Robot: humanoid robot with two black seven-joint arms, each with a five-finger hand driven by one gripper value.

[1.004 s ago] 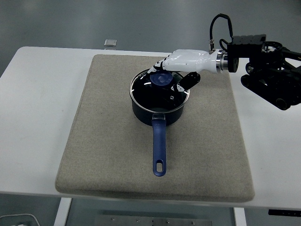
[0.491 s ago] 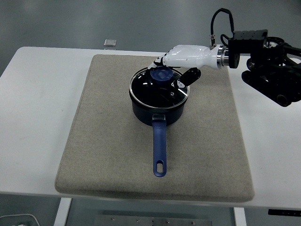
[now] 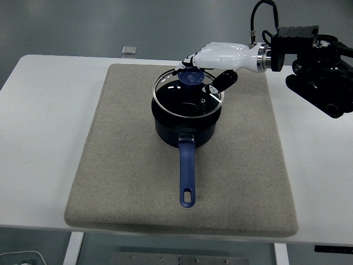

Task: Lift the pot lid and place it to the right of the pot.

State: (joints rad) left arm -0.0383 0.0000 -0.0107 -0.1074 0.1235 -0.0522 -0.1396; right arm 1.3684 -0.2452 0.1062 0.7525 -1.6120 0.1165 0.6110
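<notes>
we have the right hand [image 3: 205, 66] closed on the blue knob, the lid [image 3: 187, 94] raised just clear of the pot [image 3: 186, 126]; carrying it right and setting it down remains.

A: How is the light?
B: Bright and even, coming from above. The white counter [image 3: 49, 127] is almost washed out at the left.
A: Any shadows?
B: Only soft ones, a faint one under the saucepan [image 3: 186, 126] on the beige mat [image 3: 127, 176].
A: Glare?
B: Small glints on the glass lid [image 3: 187, 95] and its metal rim. Focus is sharp throughout, with no motion blur.
</notes>
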